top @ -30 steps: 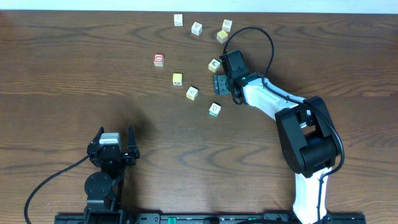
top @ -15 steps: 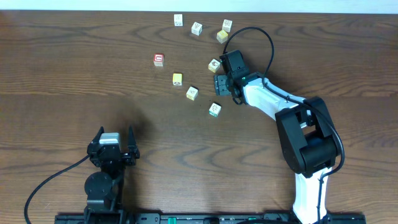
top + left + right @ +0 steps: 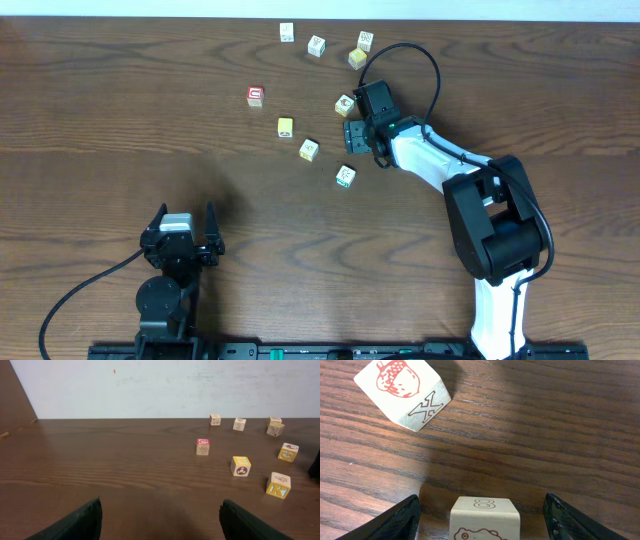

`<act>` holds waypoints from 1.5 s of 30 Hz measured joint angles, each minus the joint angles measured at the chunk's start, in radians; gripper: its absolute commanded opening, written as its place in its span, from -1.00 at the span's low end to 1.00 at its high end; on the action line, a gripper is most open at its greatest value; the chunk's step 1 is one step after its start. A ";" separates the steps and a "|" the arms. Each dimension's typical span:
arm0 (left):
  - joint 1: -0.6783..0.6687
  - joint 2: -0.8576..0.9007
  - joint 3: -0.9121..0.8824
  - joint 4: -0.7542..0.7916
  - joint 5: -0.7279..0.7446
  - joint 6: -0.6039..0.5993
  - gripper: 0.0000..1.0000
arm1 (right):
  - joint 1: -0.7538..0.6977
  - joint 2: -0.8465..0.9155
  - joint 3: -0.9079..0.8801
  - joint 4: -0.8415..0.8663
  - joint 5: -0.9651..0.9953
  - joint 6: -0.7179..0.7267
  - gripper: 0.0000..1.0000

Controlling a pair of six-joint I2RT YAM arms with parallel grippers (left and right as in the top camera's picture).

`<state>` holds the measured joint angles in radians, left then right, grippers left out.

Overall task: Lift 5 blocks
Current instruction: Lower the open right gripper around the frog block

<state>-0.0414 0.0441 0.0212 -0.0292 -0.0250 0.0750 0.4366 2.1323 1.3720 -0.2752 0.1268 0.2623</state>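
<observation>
**Overhead.** The blocks (image 3: 308,149) lie scattered over the far half of the table (image 3: 120,120). Every one I can see rests on the wood and none is raised. A red-faced cube (image 3: 255,96) sits to their left and is not part of the job. The right gripper (image 3: 362,140) is down among the blocks, just beside a cream one. The left gripper (image 3: 185,218) sits near the front edge, well apart from all of them, jaws spread and holding nothing. My judgement: no lift shows as done here, and all five remain outstanding.

**Left wrist.** Dark fingers splay at the bottom corners with bare table between them. The blocks are small, square-edged wooden cubes with matt cream or yellow faces and printed marks. The table is dark brown with visible grain and a low sheen. A plain pale wall (image 3: 160,385) stands behind.

**Right wrist.** The jaws stand wide on either side of the numbered block (image 3: 485,517), with a gap on both sides. It sits on the table, not pinched, and shows cream wood, red print and a figure 8. The acorn block (image 3: 402,392) lies ahead to the left, apart from it and turned corner-on, showing a red acorn and an X.
</observation>
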 measured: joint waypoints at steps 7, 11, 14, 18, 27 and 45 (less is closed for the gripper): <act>0.000 0.000 0.000 0.000 0.000 0.000 0.50 | 0.000 -0.011 0.000 -0.019 -0.019 0.000 0.54; 0.000 0.000 0.000 0.000 0.000 0.000 0.51 | 0.000 -0.021 0.000 -0.031 -0.023 0.000 0.51; 0.000 0.000 0.000 0.000 0.000 0.000 0.50 | 0.000 -0.025 0.000 -0.045 -0.024 0.000 0.51; 0.000 0.000 0.000 0.000 0.000 0.000 0.51 | 0.000 -0.025 0.000 -0.055 -0.025 -0.001 0.51; 0.000 0.000 0.000 0.000 0.000 0.000 0.51 | 0.000 -0.026 0.000 -0.057 -0.025 -0.003 0.49; 0.000 0.000 0.000 0.000 0.000 0.000 0.51 | 0.011 -0.030 0.000 -0.059 -0.027 -0.003 0.41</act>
<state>-0.0414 0.0441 0.0212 -0.0288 -0.0250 0.0750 0.4477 2.1025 1.3716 -0.3340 0.1001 0.2588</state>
